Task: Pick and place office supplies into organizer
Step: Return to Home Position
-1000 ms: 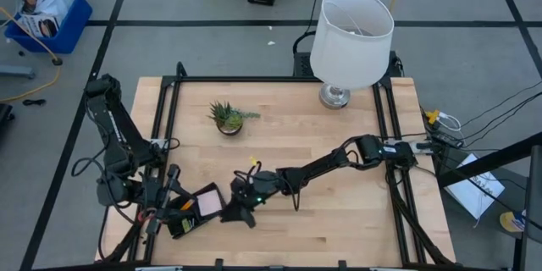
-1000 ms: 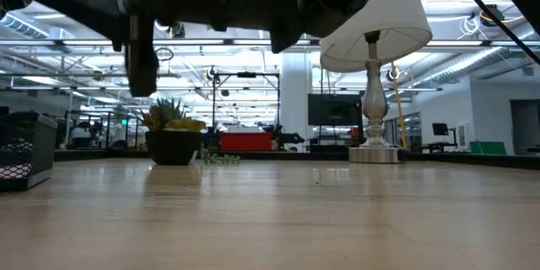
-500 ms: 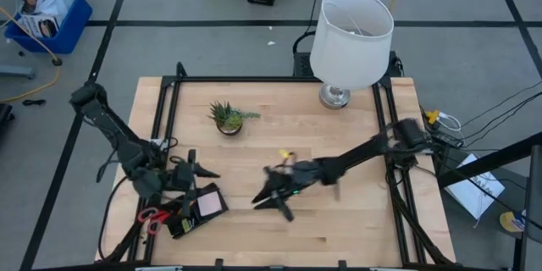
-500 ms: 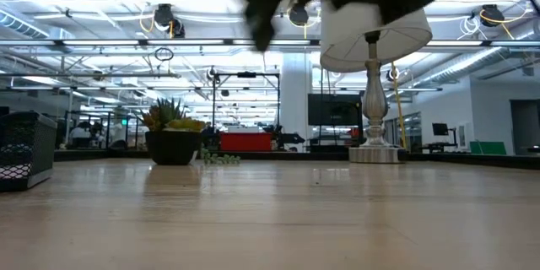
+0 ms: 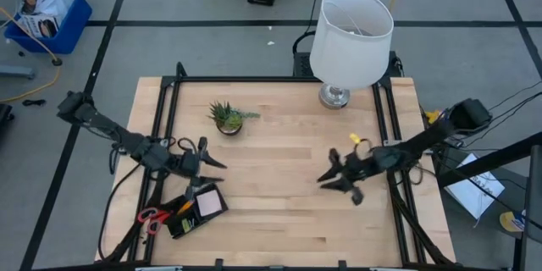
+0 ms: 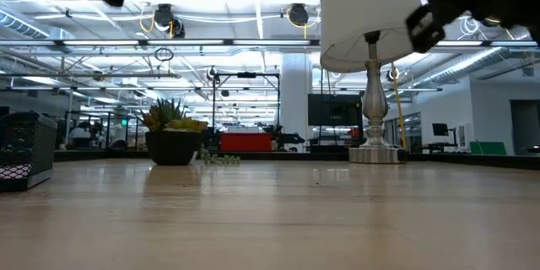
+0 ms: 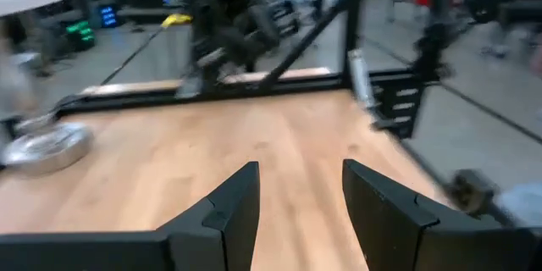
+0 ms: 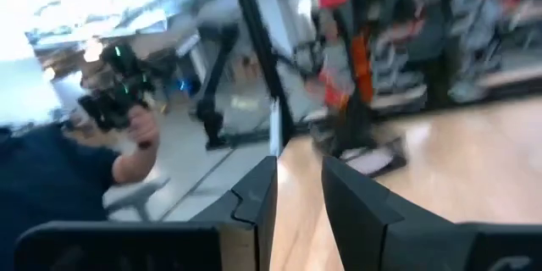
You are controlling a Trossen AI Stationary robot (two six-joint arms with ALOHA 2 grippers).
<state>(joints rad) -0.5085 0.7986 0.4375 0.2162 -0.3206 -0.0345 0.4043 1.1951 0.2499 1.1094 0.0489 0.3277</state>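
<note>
The black organizer (image 5: 179,223) lies at the table's near left corner, with the pink sticky-note pad (image 5: 208,203) on its right part. The red-handled scissors (image 5: 151,217) lie at its left end. In the low view a black mesh box (image 6: 20,160) stands at the left edge. My left gripper (image 5: 209,159) is open and empty, in the air just beyond the organizer's far side; its wrist view (image 7: 298,199) shows bare table between the fingers. My right gripper (image 5: 337,182) is open and empty over the table's right half; its wrist view (image 8: 298,188) shows nothing between its fingers.
A small potted plant (image 5: 227,117) stands at the far left of the table's middle. A white-shaded lamp (image 5: 349,38) stands on its base (image 5: 334,96) at the far right. A person in dark blue (image 8: 76,178) shows beyond the table in the right wrist view.
My right gripper has swung from beside the organizer toward the table's right edge, empty. My left gripper has left the organizer's left end, gone toward the far edge and a little right, and stayed near level. The organizer, pad and scissors have stayed put.
</note>
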